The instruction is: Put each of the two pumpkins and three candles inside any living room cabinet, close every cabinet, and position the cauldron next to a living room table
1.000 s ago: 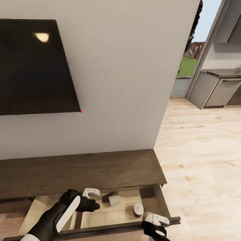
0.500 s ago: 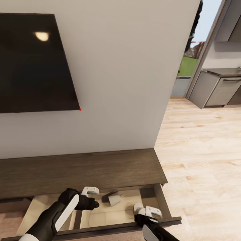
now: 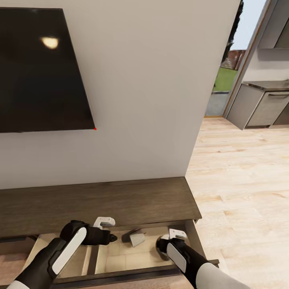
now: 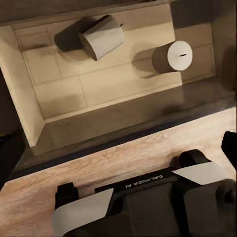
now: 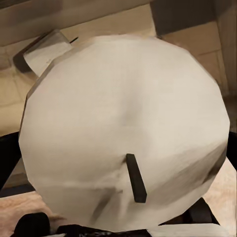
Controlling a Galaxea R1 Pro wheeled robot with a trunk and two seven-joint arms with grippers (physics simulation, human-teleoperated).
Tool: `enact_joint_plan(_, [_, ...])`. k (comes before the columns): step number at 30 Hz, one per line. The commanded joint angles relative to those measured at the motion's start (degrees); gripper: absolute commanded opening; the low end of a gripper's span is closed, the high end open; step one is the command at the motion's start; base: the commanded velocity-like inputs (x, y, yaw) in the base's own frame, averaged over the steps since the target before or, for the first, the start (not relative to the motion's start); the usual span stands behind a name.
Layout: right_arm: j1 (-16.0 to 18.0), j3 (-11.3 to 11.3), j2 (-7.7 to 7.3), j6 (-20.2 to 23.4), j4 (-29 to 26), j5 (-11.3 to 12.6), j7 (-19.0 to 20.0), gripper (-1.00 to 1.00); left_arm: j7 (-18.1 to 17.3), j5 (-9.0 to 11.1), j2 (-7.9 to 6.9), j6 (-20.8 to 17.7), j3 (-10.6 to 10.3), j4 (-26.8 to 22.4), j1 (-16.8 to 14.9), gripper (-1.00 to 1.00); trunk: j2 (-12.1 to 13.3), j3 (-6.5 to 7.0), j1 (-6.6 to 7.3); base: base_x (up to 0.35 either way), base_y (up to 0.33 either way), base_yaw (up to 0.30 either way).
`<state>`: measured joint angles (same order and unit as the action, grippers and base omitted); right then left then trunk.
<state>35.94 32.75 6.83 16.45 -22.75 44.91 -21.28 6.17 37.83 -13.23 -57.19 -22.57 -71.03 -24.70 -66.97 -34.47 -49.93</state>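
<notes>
The dark-brown cabinet (image 3: 120, 202) stands below the wall with its right drawer (image 3: 192, 237) pulled out. On the pale drawer floor (image 4: 64, 89) one white candle lies tipped (image 3: 137, 239) (image 4: 101, 35) (image 5: 43, 50) and another stands upright (image 4: 173, 55). Over the drawer's right part my right gripper (image 3: 162, 245) is lowering over the upright candle (image 5: 123, 128), its wick facing the wrist camera. Above the drawer's left part my left gripper (image 3: 107, 232) (image 4: 129, 174) hangs open and empty. The pumpkins and the cauldron are out of view.
A black TV (image 3: 40, 72) hangs on the white wall above the cabinet. To the right, pale wood floor (image 3: 241, 180) runs toward a doorway and grey kitchen cupboards (image 3: 263, 108). The cabinet's flat top is bare.
My right arm has moved forward from the drawer's front edge to over its right part, covering the upright candle in the head view. The left arm drifted slightly left. The head view shifted a little.
</notes>
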Motion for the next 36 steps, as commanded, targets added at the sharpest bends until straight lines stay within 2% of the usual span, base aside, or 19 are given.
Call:
enact_joint_plan(1, [0.24, 0.47, -0.04, 1.13, -0.10, 0.33, -0.47, -1.00, 0.60, 3.32, -0.94, -0.15, -0.89, -0.91, -0.06, 1.00, -0.45, -0.24, -0.23, 0.000, 0.000, 0.000])
enact_joint_plan(3, [0.41, 0.47, -0.05, 2.26, -0.10, 0.26, -0.45, -1.00, 0.60, 7.85, -3.13, -0.18, -3.17, -2.92, -0.05, 1.00, -1.25, -0.60, -0.67, 0.000, 0.000, 0.000])
enact_joint_plan(5, [0.48, 0.47, -0.06, 2.73, -0.10, 0.34, -0.44, -1.00, 0.60, 12.86, -6.17, -0.24, -5.68, -6.19, -0.03, 1.00, -2.06, -0.96, -1.11, 0.000, 0.000, 0.000])
enact_joint_plan(7, [0.51, 0.47, -0.06, 2.96, -0.10, 0.38, -0.44, -1.00, 0.60, 19.83, -9.44, -0.23, -8.28, -10.02, -0.01, 1.00, -2.86, -1.32, -1.55, 0.000, 0.000, 0.000])
enact_joint_plan(10, [0.73, 0.47, 0.14, 3.10, -0.17, 0.33, -0.43, -1.00, 0.60, 31.81, -14.36, -0.18, -12.04, -14.19, 0.00, 1.00, -4.06, -1.85, -2.21, 0.000, 0.000, 0.000])
enact_joint_plan(12, [0.97, 0.47, 0.77, 3.13, -0.20, 0.20, -0.43, -1.00, 0.60, 37.32, -16.68, -0.14, -12.98, -15.38, 0.00, 1.00, -4.86, -2.21, -2.64, 0.000, 0.000, 0.000])
enact_joint_plan(13, [1.03, 0.49, 1.14, 3.12, -0.23, 0.05, -0.43, -1.00, 0.60, 39.00, -17.36, -0.13, -13.07, -15.66, 0.00, 1.00, -5.27, -2.39, -2.86, 0.000, 0.000, 0.000])
enact_joint_plan(16, [1.11, 0.53, 1.63, 3.01, -0.26, -0.28, -0.39, -1.00, 0.60, 41.04, -18.18, -0.12, -13.02, -16.00, 0.00, 1.00, -6.47, -2.93, -3.52, 0.000, 0.000, 0.000])
enact_joint_plan(20, [1.14, 0.68, 1.86, 2.91, -0.34, -0.47, -0.08, -1.00, 0.60, 42.16, -18.52, -0.09, -12.83, -16.06, -0.01, 1.00, -8.07, -3.65, -4.40, 0.000, 0.000, 0.000])
enact_joint_plan(24, [1.15, 0.73, 2.02, 2.89, -0.51, -0.46, 0.07, -1.00, 0.60, 43.69, -18.58, -0.02, -11.81, -15.96, 0.00, 1.00, -9.68, -4.37, -5.28, 0.000, 0.000, 0.000])
enact_joint_plan(29, [1.15, 0.80, 2.19, 2.94, -0.57, -0.44, 0.30, -1.00, 0.60, 44.04, -18.72, -0.03, -11.46, -15.84, -0.04, 1.00, -11.68, -5.27, -6.38, 0.000, 0.000, 0.000])
enact_joint_plan(33, [1.15, 0.83, 2.29, 2.99, -1.56, -0.40, 0.42, -1.00, 0.60, 44.56, -20.11, -0.03, -10.34, -15.86, -0.01, 1.00, -13.29, -5.98, -7.26, 0.000, 0.000, 0.000])
enact_joint_plan(35, [1.15, 0.88, 2.30, 3.00, -2.46, -0.37, 0.48, -1.00, 0.60, 46.32, -20.86, -0.07, -9.77, -15.78, 0.00, 1.00, -14.09, -6.34, -7.70, 0.000, 0.000, 0.000])
enact_joint_plan(36, [1.15, 0.89, 2.34, 2.99, -2.78, -0.36, 0.50, -1.00, 0.60, 48.55, -21.97, -0.09, -9.55, -15.74, -0.01, 1.00, -14.49, -6.52, -7.92, 0.000, 0.000, 0.000])
